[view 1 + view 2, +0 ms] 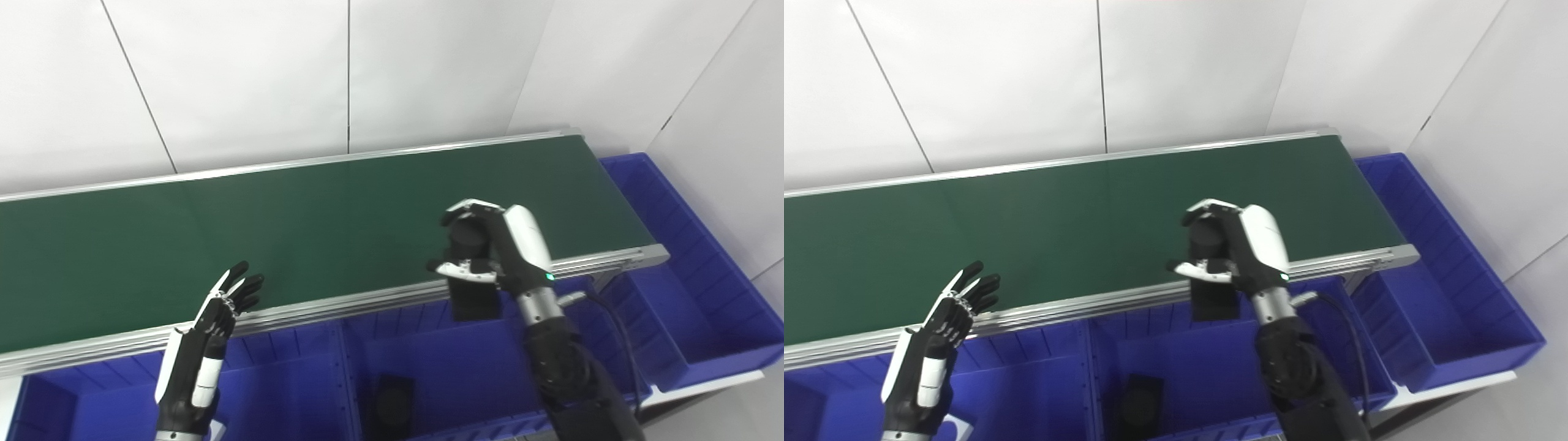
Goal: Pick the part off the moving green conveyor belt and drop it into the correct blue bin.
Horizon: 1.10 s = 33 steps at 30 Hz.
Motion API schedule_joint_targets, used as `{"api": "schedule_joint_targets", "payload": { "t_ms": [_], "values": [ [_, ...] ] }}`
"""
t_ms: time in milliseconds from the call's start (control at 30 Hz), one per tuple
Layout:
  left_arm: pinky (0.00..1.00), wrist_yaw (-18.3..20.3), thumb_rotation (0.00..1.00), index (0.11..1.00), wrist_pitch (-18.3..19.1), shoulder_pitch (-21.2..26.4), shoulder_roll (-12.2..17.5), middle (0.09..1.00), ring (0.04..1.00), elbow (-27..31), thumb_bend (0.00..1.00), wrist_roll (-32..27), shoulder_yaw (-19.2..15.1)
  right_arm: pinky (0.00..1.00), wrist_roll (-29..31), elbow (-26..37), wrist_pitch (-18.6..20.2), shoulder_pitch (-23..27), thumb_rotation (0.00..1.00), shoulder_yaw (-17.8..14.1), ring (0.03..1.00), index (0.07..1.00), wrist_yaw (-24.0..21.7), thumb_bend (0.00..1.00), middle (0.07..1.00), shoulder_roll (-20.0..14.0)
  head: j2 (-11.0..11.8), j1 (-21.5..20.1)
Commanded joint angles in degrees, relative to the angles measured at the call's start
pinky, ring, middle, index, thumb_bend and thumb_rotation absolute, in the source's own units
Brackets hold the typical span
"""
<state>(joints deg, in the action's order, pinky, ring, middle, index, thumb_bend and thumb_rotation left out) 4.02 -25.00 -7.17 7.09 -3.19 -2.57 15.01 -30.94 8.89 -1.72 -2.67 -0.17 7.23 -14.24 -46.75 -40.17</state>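
Note:
My right hand (pixel 490 245) is shut on a black part (pixel 470 269), a blocky piece with a round top. It holds the part upright over the near rail of the green conveyor belt (pixel 306 226), partly above the middle blue bin (pixel 441 361). The part's lower end hangs in front of that bin's back wall. My left hand (pixel 208 331) is open, fingers apart, at the belt's near edge on the left, holding nothing. The belt surface carries no other part.
A second black part (pixel 392 398) lies in the middle bin. Another blue bin (pixel 275 386) is to the left, and a larger blue bin (pixel 692 294) wraps the belt's right end. White wall panels stand behind.

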Motion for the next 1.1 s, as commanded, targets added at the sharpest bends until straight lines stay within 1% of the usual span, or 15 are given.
{"api": "schedule_joint_targets", "payload": {
  "t_ms": [0,100,133,267,300,367,433,633,767,833,967,1067],
  "values": [
    [0.84,1.6,1.00,0.904,-1.8,0.7,-0.6,0.841,0.867,2.0,0.67,0.0,-0.3,0.34,0.3,2.6,0.6,-0.7,0.00,-1.2,0.403,0.527,0.4,0.52,0.460,-0.4,-0.1,0.3],
    [0.85,2.7,1.00,0.905,-1.9,0.9,-1.2,0.844,0.869,2.0,0.64,-0.4,-0.5,0.34,0.5,3.0,1.0,-2.6,0.00,-2.1,0.398,0.528,0.3,0.52,0.462,0.0,-0.5,1.1],
    [0.85,2.9,1.00,0.907,-1.9,0.9,-1.4,0.844,0.867,2.0,0.64,-0.3,-0.6,0.32,0.6,3.0,1.3,-3.0,0.00,-2.2,0.386,0.532,0.3,0.51,0.457,0.1,-0.5,1.1],
    [0.83,4.1,1.00,0.898,-1.8,0.9,-1.8,0.839,0.856,2.5,0.66,-0.8,-1.0,0.31,0.5,1.6,1.3,-5.5,0.00,-2.4,0.383,0.531,1.1,0.51,0.450,1.6,-0.7,1.0],
    [0.83,4.3,1.00,0.898,-1.8,0.8,-1.9,0.839,0.855,2.6,0.66,-0.8,-1.3,0.30,0.7,0.8,0.9,-5.8,0.00,-2.2,0.382,0.532,1.3,0.51,0.450,1.9,-0.7,1.0],
    [0.83,4.5,1.00,0.895,-1.9,0.7,-2.1,0.834,0.852,2.7,0.66,-0.4,-1.7,0.32,1.4,-1.6,-1.2,-5.9,0.00,-1.7,0.387,0.534,1.7,0.51,0.452,2.4,-0.7,1.1],
    [0.83,4.7,1.00,0.897,-1.9,0.5,-2.2,0.833,0.854,2.9,0.64,-0.2,-1.9,0.31,1.7,-3.2,-2.5,-5.8,0.00,-1.2,0.382,0.537,2.1,0.51,0.450,2.9,-0.9,1.3],
    [0.85,5.1,1.00,0.895,-1.8,0.0,-2.3,0.826,0.855,3.6,0.64,0.3,-2.0,0.28,-1.8,-9.4,-5.7,-5.0,0.00,3.4,0.373,0.538,5.2,0.51,0.442,3.4,-1.5,2.1],
    [0.85,5.1,1.00,0.897,-1.6,-0.5,-2.4,0.823,0.850,4.1,0.68,0.5,-1.8,0.31,-3.4,-12.8,-7.8,-4.8,0.00,6.2,0.378,0.540,6.6,0.51,0.459,2.8,-1.7,3.0],
    [0.85,5.1,1.00,0.897,-1.5,-0.8,-2.5,0.821,0.849,4.3,0.69,0.5,-1.6,0.32,-4.9,-14.2,-8.1,-4.7,0.00,7.7,0.383,0.537,6.8,0.51,0.466,2.3,-1.4,4.5],
    [0.83,5.3,1.00,0.898,-1.8,-1.3,-2.6,0.818,0.843,4.2,0.70,0.3,-1.4,0.33,-8.1,-17.4,-10.2,-3.6,0.00,11.0,0.385,0.533,8.0,0.51,0.468,0.8,-1.0,6.0],
    [0.82,5.2,1.00,0.898,-1.7,-1.9,-2.9,0.818,0.839,4.5,0.69,0.4,-1.3,0.34,-8.8,-19.7,-11.3,-2.5,0.00,12.7,0.396,0.518,8.6,0.52,0.483,0.3,-1.0,6.9]
  ]
}}
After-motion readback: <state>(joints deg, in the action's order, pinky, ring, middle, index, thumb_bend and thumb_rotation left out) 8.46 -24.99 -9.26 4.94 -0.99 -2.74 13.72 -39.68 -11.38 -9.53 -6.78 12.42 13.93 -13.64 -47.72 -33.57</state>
